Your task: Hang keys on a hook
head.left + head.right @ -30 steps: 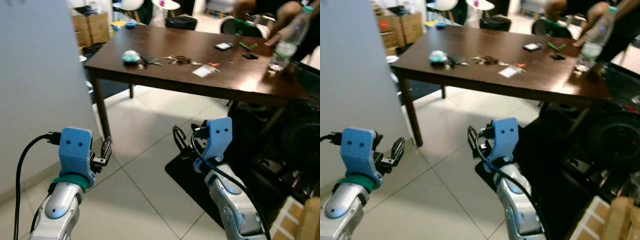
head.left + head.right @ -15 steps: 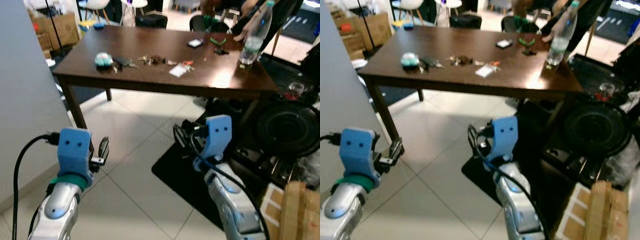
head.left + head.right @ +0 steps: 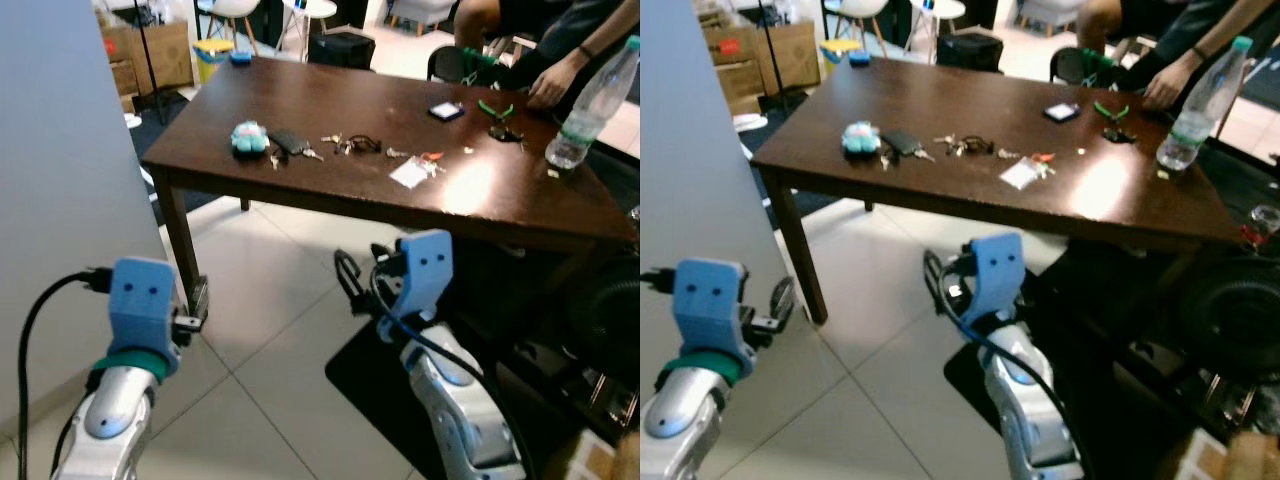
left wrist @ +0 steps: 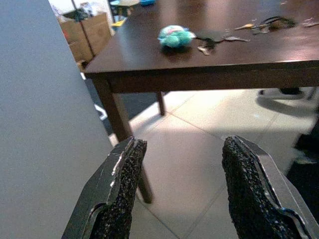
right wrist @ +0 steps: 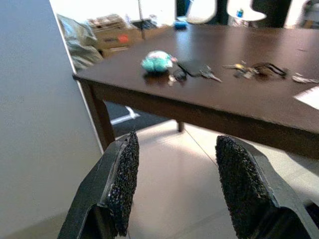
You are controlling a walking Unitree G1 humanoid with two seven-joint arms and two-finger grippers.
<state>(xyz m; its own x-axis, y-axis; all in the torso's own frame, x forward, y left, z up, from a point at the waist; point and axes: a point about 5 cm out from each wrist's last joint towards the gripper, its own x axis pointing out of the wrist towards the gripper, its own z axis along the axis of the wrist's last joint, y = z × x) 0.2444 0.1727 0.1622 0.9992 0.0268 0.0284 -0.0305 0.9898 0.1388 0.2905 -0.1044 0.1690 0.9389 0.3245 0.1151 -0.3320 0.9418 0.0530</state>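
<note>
Both end effectors stay open; table (image 3: 330,110) view shifted.

Bright, even indoor daylight. A white glare patch sits on the dark table (image 3: 470,185) top toward three o'clock, near the clear bottle (image 3: 590,105). Soft shadow pools beneath the table on the pale tiled floor (image 3: 270,300). Head views are slightly soft overall. In the wrist views, the background blurs slightly.

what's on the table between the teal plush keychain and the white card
In the left eye view, between the teal plush keychain and white card lie a black key fob and loose keys.
</note>
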